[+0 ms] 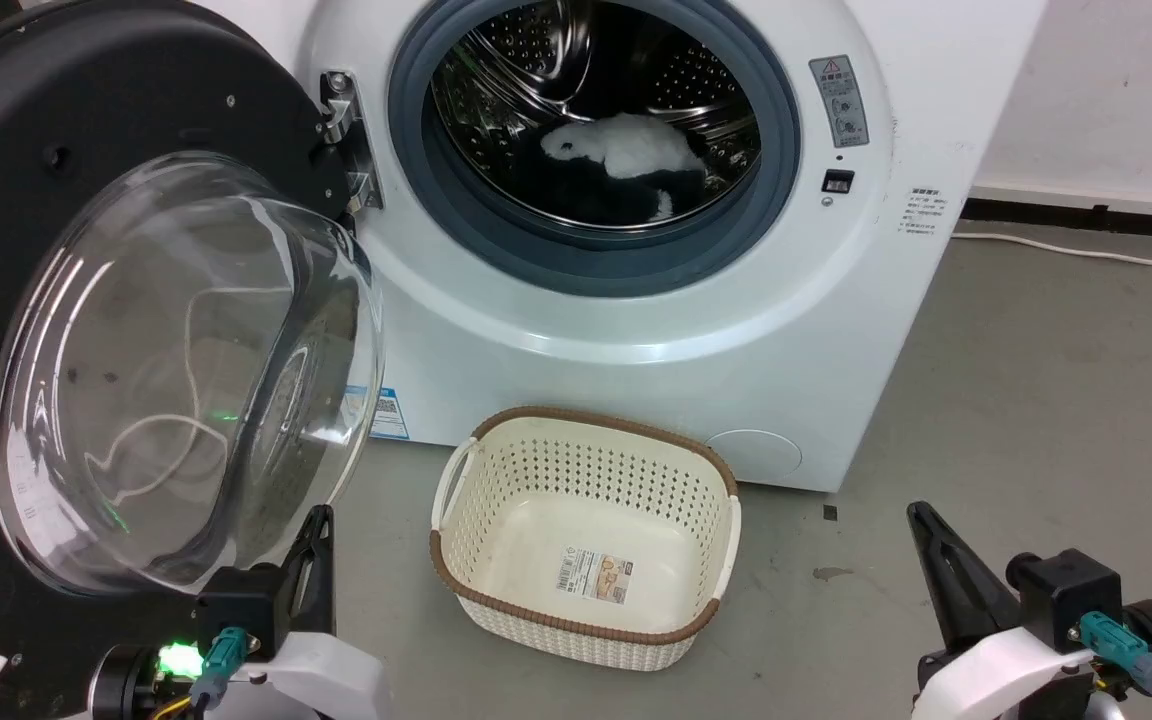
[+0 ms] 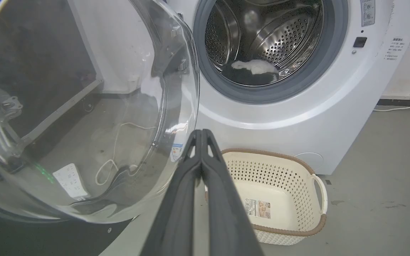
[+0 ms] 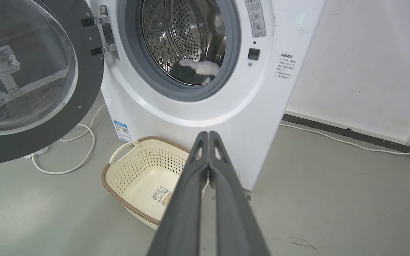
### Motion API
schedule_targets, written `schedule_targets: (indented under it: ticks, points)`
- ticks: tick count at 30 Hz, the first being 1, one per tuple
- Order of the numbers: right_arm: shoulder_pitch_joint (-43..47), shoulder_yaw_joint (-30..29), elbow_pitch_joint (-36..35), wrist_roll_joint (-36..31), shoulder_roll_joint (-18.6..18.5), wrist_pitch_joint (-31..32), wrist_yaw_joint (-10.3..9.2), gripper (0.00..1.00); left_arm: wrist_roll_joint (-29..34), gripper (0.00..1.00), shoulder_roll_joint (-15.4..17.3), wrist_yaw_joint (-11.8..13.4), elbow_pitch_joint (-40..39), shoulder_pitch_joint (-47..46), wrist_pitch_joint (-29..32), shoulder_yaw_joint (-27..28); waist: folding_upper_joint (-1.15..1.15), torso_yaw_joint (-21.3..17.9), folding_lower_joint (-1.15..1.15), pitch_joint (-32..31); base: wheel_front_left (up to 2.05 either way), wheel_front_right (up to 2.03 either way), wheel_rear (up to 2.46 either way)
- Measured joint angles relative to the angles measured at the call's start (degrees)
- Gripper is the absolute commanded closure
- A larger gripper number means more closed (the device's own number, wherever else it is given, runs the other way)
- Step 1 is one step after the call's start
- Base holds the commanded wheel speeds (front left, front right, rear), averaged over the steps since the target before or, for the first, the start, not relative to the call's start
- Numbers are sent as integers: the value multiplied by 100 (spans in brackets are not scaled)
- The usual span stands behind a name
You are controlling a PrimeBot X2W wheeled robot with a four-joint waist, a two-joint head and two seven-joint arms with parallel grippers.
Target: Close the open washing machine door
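The washing machine (image 1: 656,330) stands at 12 to 1 o'clock in the head view, its drum open with a black-and-white garment (image 1: 626,160) lying inside. The door (image 1: 136,350) hangs wide open at 9 o'clock, swung out on its hinge (image 1: 341,130) toward the robot, so closing is not yet begun. A basket (image 1: 586,420) sits on the floor at 6 o'clock below the drum, likely parked there for loading. The left gripper (image 1: 320,515), at 7 o'clock just under the door's glass bowl, has its fingers pressed together on nothing, probably as a stiff point for pushing. The right gripper (image 1: 921,512), at 4 o'clock and well apart from the door, is likewise closed and holds nothing.
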Motion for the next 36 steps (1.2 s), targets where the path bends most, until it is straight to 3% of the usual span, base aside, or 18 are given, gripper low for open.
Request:
schedule_targets:
  ticks: [1,2,24,25,26,36]
  points:
    - [0,0,0,0,0,0,0,100,0,100,0,0,0,0,0,0,0,0,0,0,0,0,0]
    - [3,-1,3,3,0,0,0,0,-1,0,0,2,7,3,0,-5,0,0,0,0,0,0,0]
    - [91,34,57,312,0,-214,0,0,-258,0,4,1,55,31,-165,-114,0,-6,0,21,0,0,0]
    - [97,34,59,323,0,-220,0,0,-267,73,5,1,57,31,-176,-118,0,-6,0,23,0,0,0]
    - [102,34,63,334,0,-230,0,0,-281,100,5,0,58,31,-192,-123,0,-6,0,25,0,0,0]
    - [153,27,98,538,0,-364,0,0,-522,100,3,-62,-348,14,-366,-16,0,79,0,73,0,0,0]
